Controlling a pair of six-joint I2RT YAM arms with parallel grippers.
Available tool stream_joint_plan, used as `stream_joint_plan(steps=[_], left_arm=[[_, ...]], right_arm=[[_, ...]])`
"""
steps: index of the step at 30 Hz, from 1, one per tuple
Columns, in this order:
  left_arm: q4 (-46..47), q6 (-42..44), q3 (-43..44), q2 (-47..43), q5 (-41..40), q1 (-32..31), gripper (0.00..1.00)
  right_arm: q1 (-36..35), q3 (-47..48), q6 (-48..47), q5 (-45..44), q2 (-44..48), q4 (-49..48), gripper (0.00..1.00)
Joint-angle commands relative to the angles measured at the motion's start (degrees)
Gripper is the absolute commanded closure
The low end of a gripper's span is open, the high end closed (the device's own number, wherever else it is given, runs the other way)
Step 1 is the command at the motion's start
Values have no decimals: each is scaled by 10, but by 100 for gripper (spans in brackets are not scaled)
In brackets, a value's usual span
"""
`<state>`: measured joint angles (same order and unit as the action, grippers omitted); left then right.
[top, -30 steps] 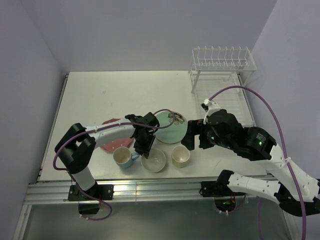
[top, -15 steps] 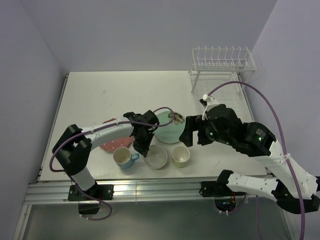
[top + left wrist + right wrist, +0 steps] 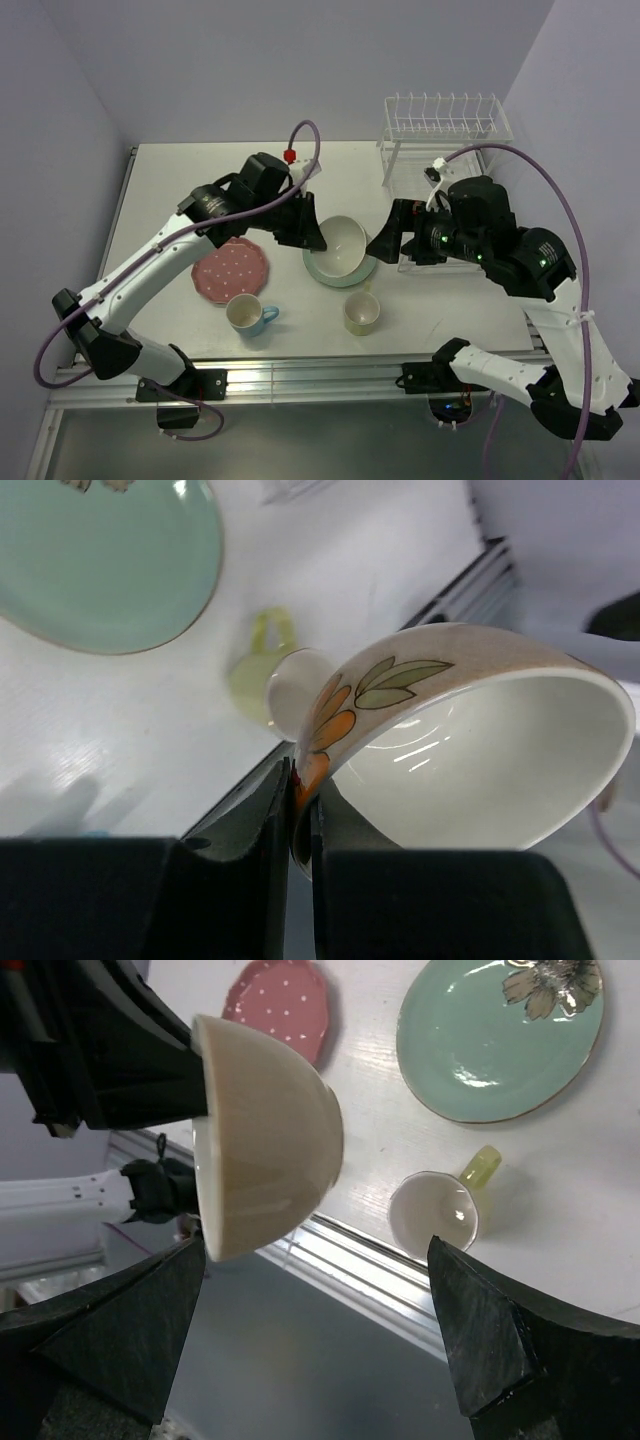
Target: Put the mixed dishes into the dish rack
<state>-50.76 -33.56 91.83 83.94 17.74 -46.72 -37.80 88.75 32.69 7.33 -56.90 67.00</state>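
clamping the leaf-painted cream bowl (image 3: 470, 750) by its rim: left gripper (image 3: 300, 785)

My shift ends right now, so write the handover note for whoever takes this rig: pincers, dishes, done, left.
Left pincer: shut on the cream bowl at its rim, bowl held off the table, tipped on its side.
Right pincer: open, empty, facing the bowl.
On the table: mint-green plate, pink plate, blue mug, yellow-green mug.
Done: bowl picked up; no dish seen in the dish rack.
Left: rack all five.
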Motion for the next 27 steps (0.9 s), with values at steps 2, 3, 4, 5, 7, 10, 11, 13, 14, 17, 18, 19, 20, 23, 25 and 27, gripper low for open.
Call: stream_joint_plan(steps=[2, 3, 4, 5, 7, 10, 11, 13, 14, 17, 18, 19, 20, 23, 25, 27], left_arm=[[110, -65, 4, -25, 99, 21, 100], [120, -70, 2, -24, 110, 21, 100], [140, -75, -1, -24, 115, 21, 100], [150, -84, -2, -24, 121, 21, 100], [164, -92, -4, -22, 132, 22, 100], [182, -101, -6, -19, 139, 22, 100], [190, -106, -7, -19, 141, 23, 100], [203, -112, -12, -19, 151, 23, 100], [210, -120, -14, -19, 156, 23, 100], [231, -130, -17, -20, 165, 23, 100], [233, -131, -17, -20, 166, 23, 100], [235, -134, -20, -21, 168, 23, 100], [240, -135, -23, -23, 172, 23, 100], [257, -144, -37, -27, 181, 23, 100], [266, -148, -43, -27, 185, 24, 100], [270, -150, -46, -26, 189, 24, 100]], right_arm=[[58, 16, -7, 114, 14, -21, 0], [61, 15, -5, 123, 10, -26, 0], [64, 13, 0, 135, 8, -28, 1], [66, 9, 2, 140, 7, -30, 1], [69, 5, 8, 153, 8, -40, 1], [78, -3, 15, 176, 15, -62, 1], [80, -9, 19, 188, 16, -66, 1], [82, -16, 24, 196, 20, -78, 1], [83, -25, 25, 201, 21, -82, 1], [84, -44, 31, 201, 29, -104, 1], [85, -47, 33, 201, 30, -119, 1], [85, -51, 35, 201, 33, -125, 1], [85, -55, 37, 198, 35, -132, 1], [85, -64, 39, 186, 39, -153, 3], [86, -69, 38, 182, 43, -165, 5], [85, -72, 39, 177, 49, -177, 7]])
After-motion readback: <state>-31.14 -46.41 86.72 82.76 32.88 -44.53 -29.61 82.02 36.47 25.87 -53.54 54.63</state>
